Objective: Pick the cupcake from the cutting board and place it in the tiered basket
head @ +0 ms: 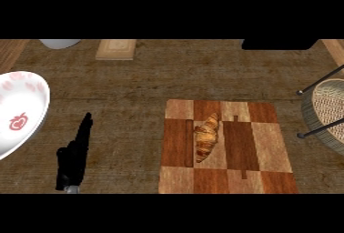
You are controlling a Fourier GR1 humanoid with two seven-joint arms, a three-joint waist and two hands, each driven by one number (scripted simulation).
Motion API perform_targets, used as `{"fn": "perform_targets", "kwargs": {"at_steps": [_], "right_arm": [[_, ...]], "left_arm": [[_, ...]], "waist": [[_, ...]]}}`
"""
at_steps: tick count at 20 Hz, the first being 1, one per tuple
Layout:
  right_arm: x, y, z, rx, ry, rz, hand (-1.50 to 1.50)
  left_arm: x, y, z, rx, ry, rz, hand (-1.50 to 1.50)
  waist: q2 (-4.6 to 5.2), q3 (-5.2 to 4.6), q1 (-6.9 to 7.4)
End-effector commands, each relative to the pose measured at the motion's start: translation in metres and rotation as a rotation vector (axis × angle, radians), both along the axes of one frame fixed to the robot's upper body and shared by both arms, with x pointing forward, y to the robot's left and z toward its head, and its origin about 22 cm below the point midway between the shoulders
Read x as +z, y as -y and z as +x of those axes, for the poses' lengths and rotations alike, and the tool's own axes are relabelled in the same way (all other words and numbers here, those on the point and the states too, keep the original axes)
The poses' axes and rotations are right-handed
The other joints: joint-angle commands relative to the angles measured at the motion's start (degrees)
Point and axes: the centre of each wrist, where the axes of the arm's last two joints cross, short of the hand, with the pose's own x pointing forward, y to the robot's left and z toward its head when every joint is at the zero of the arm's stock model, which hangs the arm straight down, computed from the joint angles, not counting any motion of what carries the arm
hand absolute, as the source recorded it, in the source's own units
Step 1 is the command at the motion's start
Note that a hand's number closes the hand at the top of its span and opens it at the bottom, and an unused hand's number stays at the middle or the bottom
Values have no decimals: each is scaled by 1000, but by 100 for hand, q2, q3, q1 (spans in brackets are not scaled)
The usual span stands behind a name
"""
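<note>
1. Counter [134,82]: brown, rough-textured top fills the head view.
2. Cutting board [228,148]: checkered in light and dark wood squares, lying flat at lower centre-right, its long side running away from the robot.
3. Task item: the task names a cupcake, but the thing on the board reads as a croissant [207,137], golden-brown and ridged. It lies on the board's left half, long axis nearly in line with the board's long side, upper tip leaning slightly right. Nothing touches it.
4. Tiered basket [326,113]: woven pale rim at the right edge, with two dark metal rods crossing it. It stands just beside the board's right edge, only partly in view.
5. Left hand [74,157]: black, at lower left, fingers straight and pointing up the view, holding nothing. It sits left of the board, well apart from the croissant.
6. Right hand: does not show in this view.
7. Plate [20,113]: white with red fruit print, at the left edge, cut off by it, near the left hand.
8. Far edge: a pale wooden block [116,49] and a white object [60,43], partly cropped; a dark object [279,44] at top right.
</note>
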Motion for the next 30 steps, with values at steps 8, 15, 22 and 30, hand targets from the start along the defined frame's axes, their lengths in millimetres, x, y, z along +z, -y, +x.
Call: {"fn": "perform_targets", "kwargs": {"at_steps": [8,15,22,30], "right_arm": [[-25,-32,72,55,-66,-31,150],[-70,-57,113,79,-111,-53,150],[-100,-80,156,25,-145,-18,150],[-142,-70,178,103,-189,358,-150]], "left_arm": [[-13,-1,5,-33,-59,-26,0],[-17,12,0,-23,-83,-36,0],[-6,26,3,-30,-74,-41,0],[-12,2,2,-21,-56,-27,0]], "waist": [[68,-19,147],[57,-21,106],[55,-20,122],[58,-19,101]]}}
